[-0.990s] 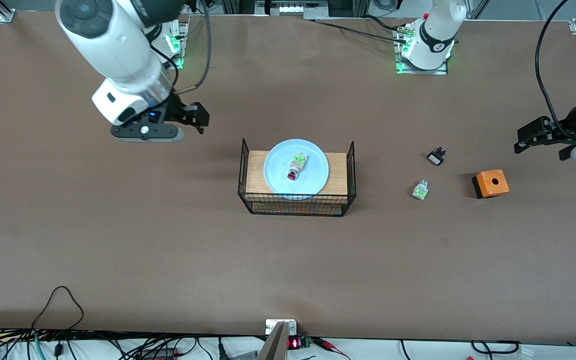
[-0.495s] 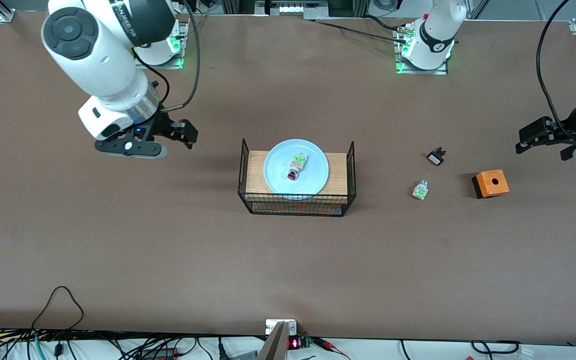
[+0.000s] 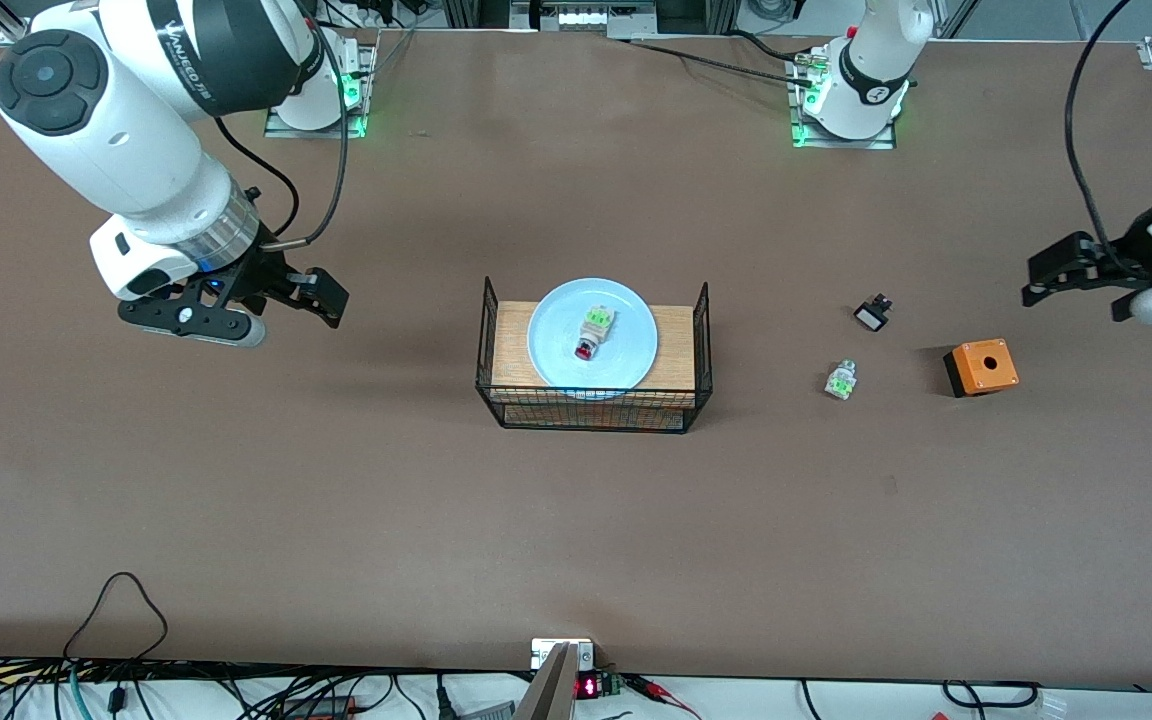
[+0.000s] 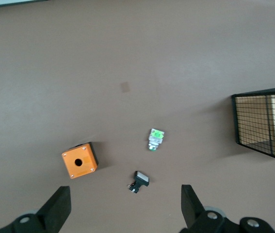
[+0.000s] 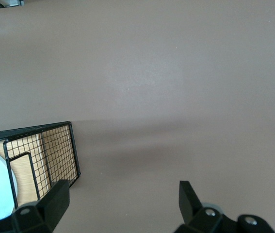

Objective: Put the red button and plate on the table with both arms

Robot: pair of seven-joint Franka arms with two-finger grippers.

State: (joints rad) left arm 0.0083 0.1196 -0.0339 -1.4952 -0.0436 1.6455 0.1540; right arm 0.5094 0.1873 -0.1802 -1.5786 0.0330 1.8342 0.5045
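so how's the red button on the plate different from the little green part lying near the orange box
The red button has a red cap at one end; the green-and-white part has none. The red button lies on the plate atop the wire rack; the green-and-white part lies on the bare table. The red button looks longer. Both have a bright green block and whitish body.

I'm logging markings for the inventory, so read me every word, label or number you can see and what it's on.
Right arm: dark band with white lettering, too blurred to read.
Left arm: small round mark, unreadable.
Small display at the table edge: red digits, too small to read.
Nothing else carries text.
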